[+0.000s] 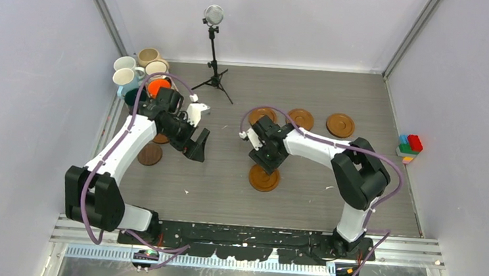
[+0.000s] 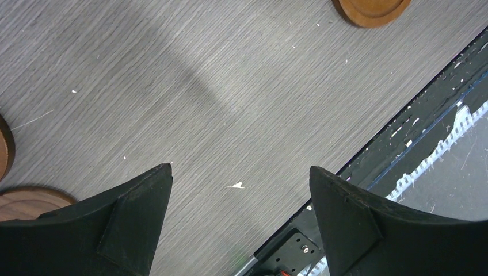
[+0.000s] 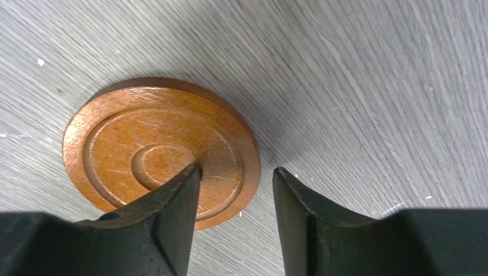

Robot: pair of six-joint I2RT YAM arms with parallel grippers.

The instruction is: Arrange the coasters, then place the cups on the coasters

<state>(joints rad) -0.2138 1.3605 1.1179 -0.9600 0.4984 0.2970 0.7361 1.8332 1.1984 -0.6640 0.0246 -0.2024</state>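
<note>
Six coasters lie on the grey table: three in a back row (image 1: 301,119), one (image 1: 264,178) in the middle, and two near the left arm, one of them darker (image 1: 149,154). My right gripper (image 1: 264,162) hovers at the middle coaster (image 3: 144,149). Its jaws (image 3: 237,168) are partly apart: one finger (image 3: 178,195) is over the disc's centre, the other is just outside its rim. My left gripper (image 1: 197,149) stands open over bare table (image 2: 241,167), holding nothing. The cups (image 1: 143,72) are clustered in the back left corner, the orange one (image 1: 159,86) nearest the left arm.
A microphone on a black tripod (image 1: 213,56) stands at the back centre. Coloured blocks (image 1: 410,148) sit at the right wall. The black base rail (image 1: 254,234) runs along the near edge. In the left wrist view, coasters show at the top (image 2: 371,8) and lower left (image 2: 29,201).
</note>
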